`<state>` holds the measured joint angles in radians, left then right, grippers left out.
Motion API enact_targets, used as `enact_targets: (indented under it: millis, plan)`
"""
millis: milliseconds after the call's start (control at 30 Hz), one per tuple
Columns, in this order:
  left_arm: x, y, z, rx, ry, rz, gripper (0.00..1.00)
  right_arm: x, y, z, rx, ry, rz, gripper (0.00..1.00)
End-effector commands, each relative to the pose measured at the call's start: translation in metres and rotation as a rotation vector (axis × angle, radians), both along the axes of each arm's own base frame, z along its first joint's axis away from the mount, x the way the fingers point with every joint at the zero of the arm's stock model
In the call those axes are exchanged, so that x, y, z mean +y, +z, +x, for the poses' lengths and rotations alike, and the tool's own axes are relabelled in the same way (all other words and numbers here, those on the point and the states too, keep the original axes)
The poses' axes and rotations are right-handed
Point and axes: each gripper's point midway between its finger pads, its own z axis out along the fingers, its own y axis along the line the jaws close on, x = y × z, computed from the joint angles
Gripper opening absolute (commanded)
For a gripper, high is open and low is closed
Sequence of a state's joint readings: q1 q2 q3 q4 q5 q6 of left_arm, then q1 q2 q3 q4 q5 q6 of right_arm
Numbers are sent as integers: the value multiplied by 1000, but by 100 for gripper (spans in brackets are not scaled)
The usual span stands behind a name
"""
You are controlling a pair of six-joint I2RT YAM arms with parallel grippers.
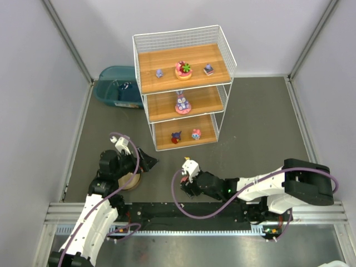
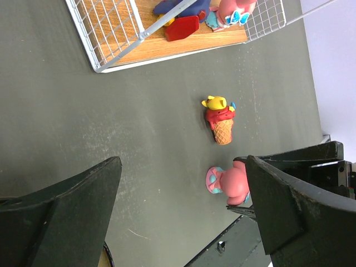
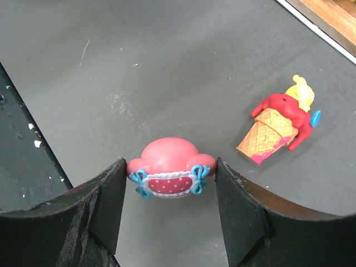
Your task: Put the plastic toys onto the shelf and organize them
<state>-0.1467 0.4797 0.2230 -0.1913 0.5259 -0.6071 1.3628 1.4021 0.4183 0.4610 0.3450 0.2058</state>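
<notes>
Right gripper [image 3: 169, 167] is low on the counter [image 1: 256, 122], jaws either side of a pink toy [image 3: 169, 158] that sits on the surface. Both fingers [image 3: 111, 194] look to be at its flanks. Can't tell if it's clamped yet.

Left gripper [image 2: 182, 164] has its jaws wide apart with nothing between them. It hangs over bare counter left of the shelf front, beside a tan bowl [image 1: 129, 182].

Cone toy [image 3: 275, 128] lies on its side just beside the pink one, not touching it, between it and the shelf [image 1: 167, 60].

Toys on the shelf: 6.
- Top tier, 3: flower disc [image 1: 183, 69] with a small purple piece on each side.
- Middle tier, 1: bunny [image 1: 182, 102].
- Bottom tier, 2, set side by side.

Toys on the counter: 2.

The shelf stands at the back centre, with a wire rim round each tier. Teal bin [image 1: 108, 89] is just beside its left side, in the back left corner.

Walls close in the left, right and back edges, and a metal rail [image 1: 194, 210] runs along the near edge. There is open counter right of the shelf and in the strip between the shelf front and the arms. The left side is tighter, with the bin, bowl and left arm there.
</notes>
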Motion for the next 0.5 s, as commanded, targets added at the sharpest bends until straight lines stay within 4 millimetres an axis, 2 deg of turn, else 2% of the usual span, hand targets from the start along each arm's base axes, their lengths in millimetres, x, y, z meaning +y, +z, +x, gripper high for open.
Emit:
enact_targets:
  millis: [0,33,133,167,200,333,400,467]
  plan:
    - [0,17,6,-60,4,4,99,9,7,-6,1,16,39,43]
    - [0,17,7,-63,3,5,99,9,8,-5,0,13,42,42]
    - [0,17,6,-59,4,3,99,9,11,-5,0,13,39,30]
    - [0,18,7,-64,4,2,99,9,14,-5,0,11,41,13]
    - [0,17,6,-61,2,0,99,8,16,-3,-4,-7,33,2]
    - [0,18,6,-62,2,-3,99,2,33,0,-1,-39,35,0]
    - [-1,18,6,-61,-1,-6,99,0,55,2,-10,-53,76,0]
    - [-1,17,5,-63,-4,-9,99,-10,62,2,0,-75,58,0]
